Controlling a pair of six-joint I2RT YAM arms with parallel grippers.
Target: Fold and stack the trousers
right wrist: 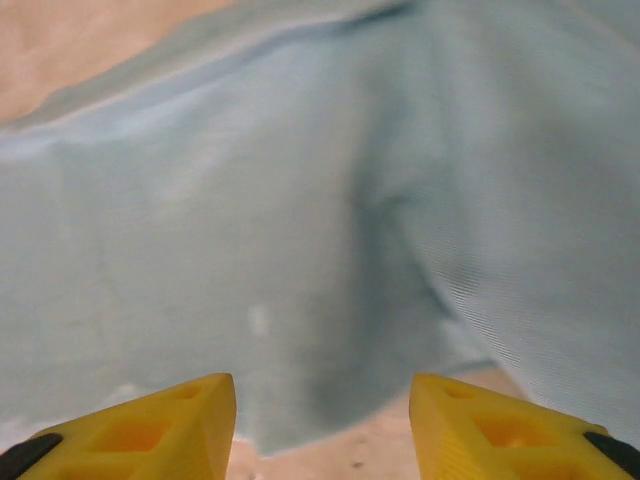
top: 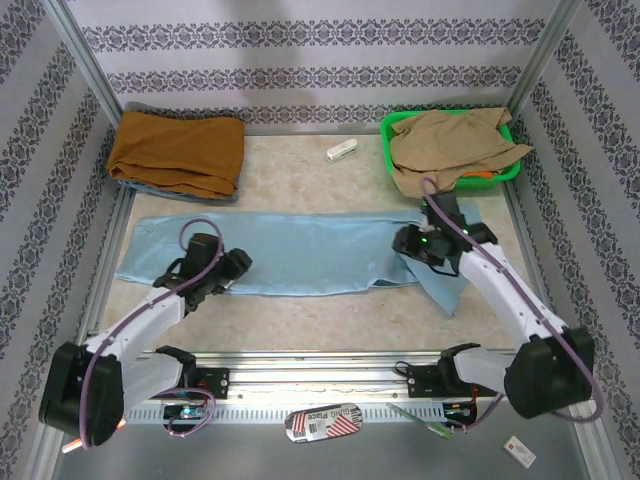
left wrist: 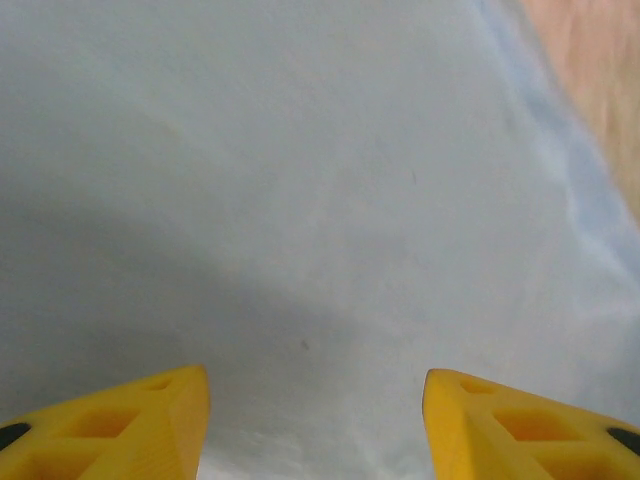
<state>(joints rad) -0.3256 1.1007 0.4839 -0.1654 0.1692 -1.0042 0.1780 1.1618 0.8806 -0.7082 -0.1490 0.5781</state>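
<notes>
Beige table (top: 300, 322); above the trousers (top: 300, 252), left fingers (left wrist: 130, 425), right fingers (right wrist: 150, 425) apart, empty.

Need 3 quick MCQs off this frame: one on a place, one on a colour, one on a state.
1. Where does the tan garment lie?
A) in the green basket
B) under the left arm
C) by the arm bases

2. What colour are the trousers spread across the table?
A) rust-orange
B) pale blue
C) green

3. How do the left gripper's jaws stand?
A) shut on a fold
B) shut on nothing
C) apart over the cloth

Key: 1 A, the tan cloth is heaped in the basket at far right. 2 B, the top view shows a pale blue strip. 3 C, the left wrist view shows both yellow fingers well apart, with cloth beyond.
</notes>
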